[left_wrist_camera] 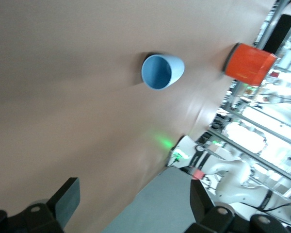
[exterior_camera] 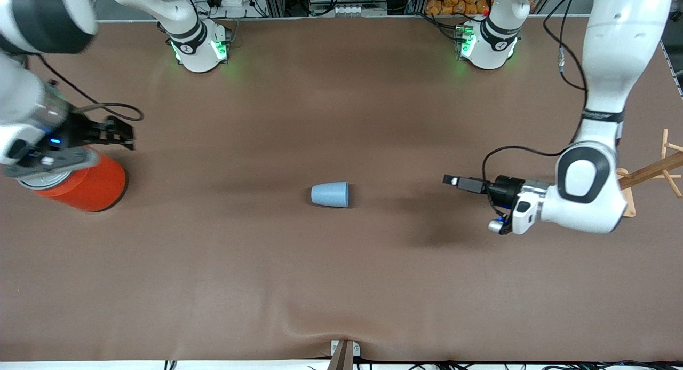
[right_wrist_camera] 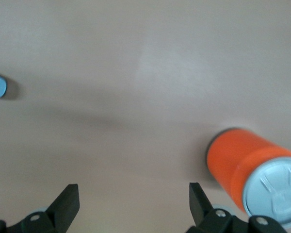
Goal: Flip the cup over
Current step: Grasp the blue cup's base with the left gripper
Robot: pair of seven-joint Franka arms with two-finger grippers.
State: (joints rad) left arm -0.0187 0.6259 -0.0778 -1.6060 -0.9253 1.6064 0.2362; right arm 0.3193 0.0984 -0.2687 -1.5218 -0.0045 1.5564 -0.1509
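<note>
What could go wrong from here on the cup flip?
1. The cup lies on its side at mid-table, mouth toward the left arm's end; round and tapered, it may roll away if a finger nudges it before closing.
2. The left gripper is open and apart from the cup; its approach faces the open mouth, so a finger could push the cup along the table instead of pinching the wall.
3. The right gripper, open, hangs by the orange can; a sweep could tip it.
</note>
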